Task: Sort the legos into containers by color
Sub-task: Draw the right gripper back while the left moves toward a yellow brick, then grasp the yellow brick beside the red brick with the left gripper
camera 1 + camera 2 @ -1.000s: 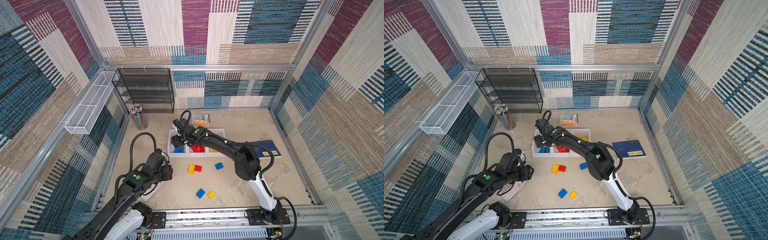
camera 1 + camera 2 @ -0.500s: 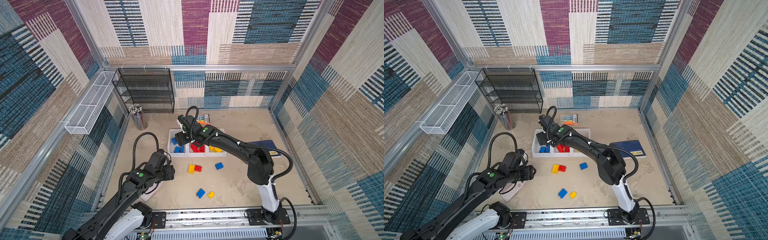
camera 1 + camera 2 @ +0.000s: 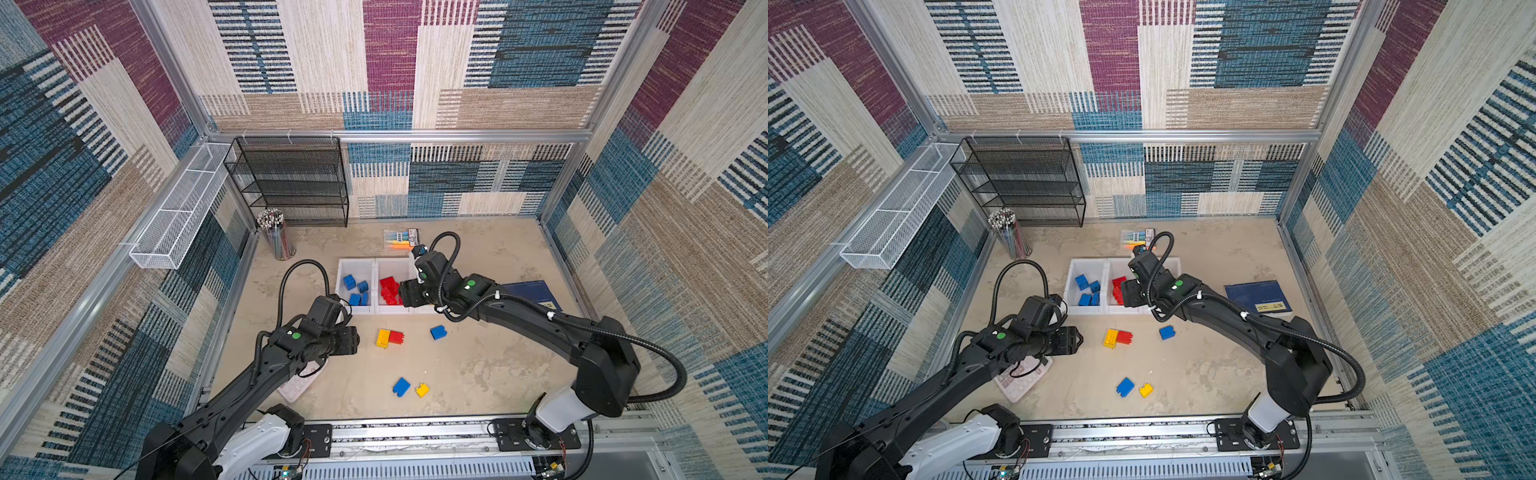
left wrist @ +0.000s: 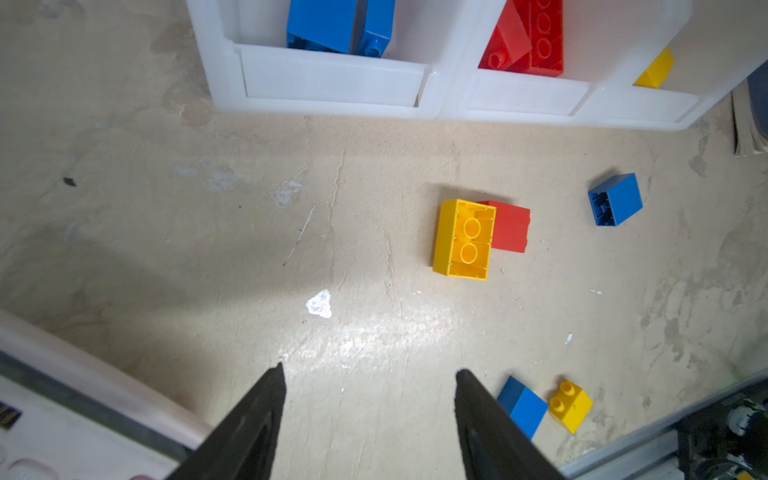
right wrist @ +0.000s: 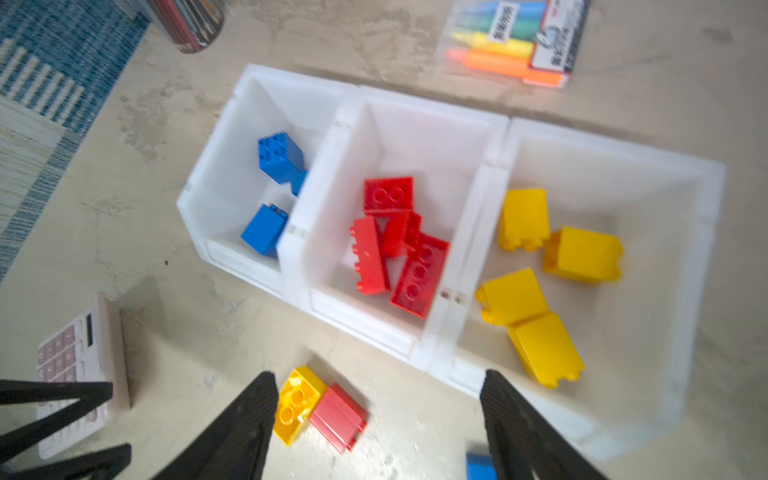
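Left fingers [image 4: 257, 415] spread, empty, low over worktop [image 4: 208, 232]. Right fingers [image 5: 241, 419] spread too, empty, above front edge of containers [image 5: 365, 328]. Five legos [image 4: 615, 199] loose on worktop. I judge yellow brick [image 4: 463, 239] next. It touches red brick [image 4: 509, 226], so I come in from free side, pinch long faces, carry to yellow bin [image 5: 602, 166]. Calculator [image 3: 1021, 380] lies under left arm. Arms close, could cross.

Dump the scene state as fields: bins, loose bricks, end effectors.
bins: three joined white rectangular plastic bins
inside, one colour each: blue studded bricks, red studded bricks, yellow studded bricks
loose: yellow plastic brick touching red plastic brick; lone blue brick; front blue brick beside small yellow brick
left end effector: open, empty
right end effector: open, empty
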You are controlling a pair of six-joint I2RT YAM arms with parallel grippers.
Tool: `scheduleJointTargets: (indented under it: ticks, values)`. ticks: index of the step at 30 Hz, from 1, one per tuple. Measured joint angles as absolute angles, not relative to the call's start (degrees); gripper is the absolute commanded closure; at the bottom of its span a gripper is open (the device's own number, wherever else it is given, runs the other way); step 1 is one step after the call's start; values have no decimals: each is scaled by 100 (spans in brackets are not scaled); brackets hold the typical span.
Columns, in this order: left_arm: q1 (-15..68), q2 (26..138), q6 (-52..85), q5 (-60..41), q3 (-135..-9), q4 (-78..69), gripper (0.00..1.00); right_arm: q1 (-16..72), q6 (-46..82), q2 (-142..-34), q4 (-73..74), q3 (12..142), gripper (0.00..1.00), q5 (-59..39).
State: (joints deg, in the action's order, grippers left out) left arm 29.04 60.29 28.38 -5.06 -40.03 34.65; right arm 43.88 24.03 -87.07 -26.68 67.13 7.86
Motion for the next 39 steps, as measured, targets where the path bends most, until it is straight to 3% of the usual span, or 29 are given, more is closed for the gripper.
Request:
scheduleJointTargets:
  ticks: [8, 22, 29, 39]
  values:
    - [3153, 6838, 2679, -786, -4174, 3050, 33, 4248, 3052, -7609, -2646, 5454, 19, 985]
    - [3682, 8648, 2349, -1059, -4950, 2657, 38, 4160, 3356, -7046, -2792, 5196, 18, 1262]
    - [3732, 9155, 2145, -1066, -5155, 2641, 47, 4160, 3426, -6842, -2827, 5028, 18, 1269]
    - [3758, 9513, 2016, -1090, -5315, 2611, 66, 4150, 3487, -6683, -2867, 4901, 18, 1308]
